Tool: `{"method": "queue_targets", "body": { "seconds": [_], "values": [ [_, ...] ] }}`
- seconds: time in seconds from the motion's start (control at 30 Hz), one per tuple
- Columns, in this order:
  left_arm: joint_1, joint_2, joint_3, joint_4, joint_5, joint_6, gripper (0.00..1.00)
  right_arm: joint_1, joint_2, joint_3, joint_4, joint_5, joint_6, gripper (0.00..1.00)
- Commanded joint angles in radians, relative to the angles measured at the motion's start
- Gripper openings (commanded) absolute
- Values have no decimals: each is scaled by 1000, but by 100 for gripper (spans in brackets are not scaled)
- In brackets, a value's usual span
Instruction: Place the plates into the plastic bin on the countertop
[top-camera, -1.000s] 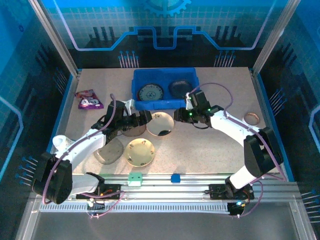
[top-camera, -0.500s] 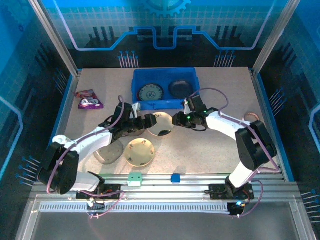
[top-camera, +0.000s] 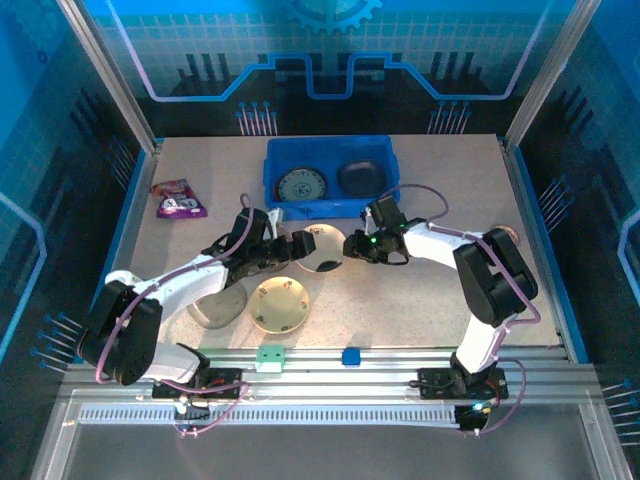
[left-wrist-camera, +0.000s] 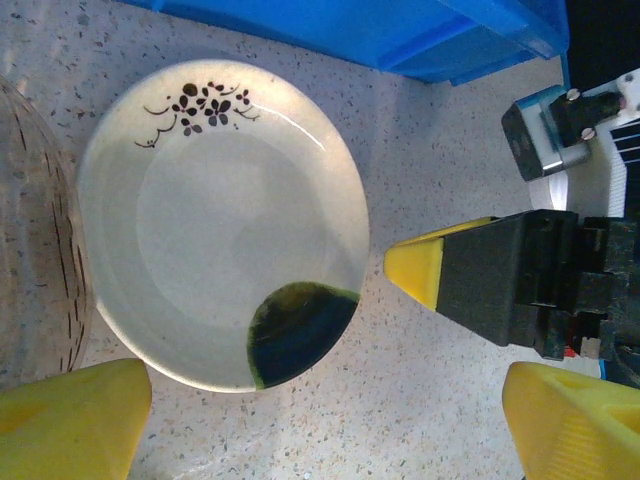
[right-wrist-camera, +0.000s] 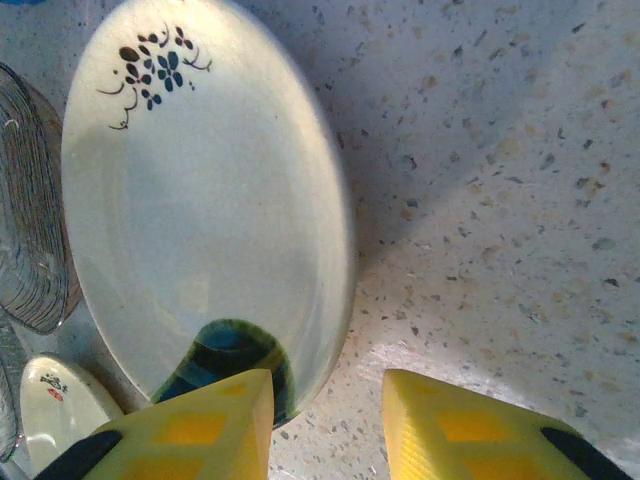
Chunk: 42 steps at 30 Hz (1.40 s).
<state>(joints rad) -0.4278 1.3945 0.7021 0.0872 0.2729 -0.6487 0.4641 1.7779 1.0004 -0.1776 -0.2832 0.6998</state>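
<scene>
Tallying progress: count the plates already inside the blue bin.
2. A blue-green patterned plate lies in the left half of the blue bin, a dark plate in the right half. Others stacked underneath would be hidden.

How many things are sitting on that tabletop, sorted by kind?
Loose plates: 5
Binned plates: 2
Plastic bin: 1
Purple packet: 1
Total: 9
</scene>
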Motion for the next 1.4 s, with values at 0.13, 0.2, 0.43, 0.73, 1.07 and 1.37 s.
{"method": "queue_targets", "body": {
  "seconds": [0.13, 0.2, 0.43, 0.73, 1.07, 1.37],
  "values": [
    [-8, 15, -18, 16, -18, 7, 92, 7, 48, 23, 42, -47, 24, 34],
    [-8, 14, -19, 15, -19, 9, 92, 7, 56, 25, 47, -54, 27, 33],
    [-8, 12, -18, 12, -23, 12, 92, 4, 81, 26, 79, -73, 44, 31],
    [-8, 18, -15, 11, -26, 17, 92, -2, 112, 34, 116, -94, 72, 29],
    [-8, 29, -19, 16, -29, 21, 91, -17, 122, 7, 162, -111, 105, 19],
    [-7, 37, -13, 12, -31, 25, 91, -35, 97, -23, 178, -111, 118, 2]
  ]
}}
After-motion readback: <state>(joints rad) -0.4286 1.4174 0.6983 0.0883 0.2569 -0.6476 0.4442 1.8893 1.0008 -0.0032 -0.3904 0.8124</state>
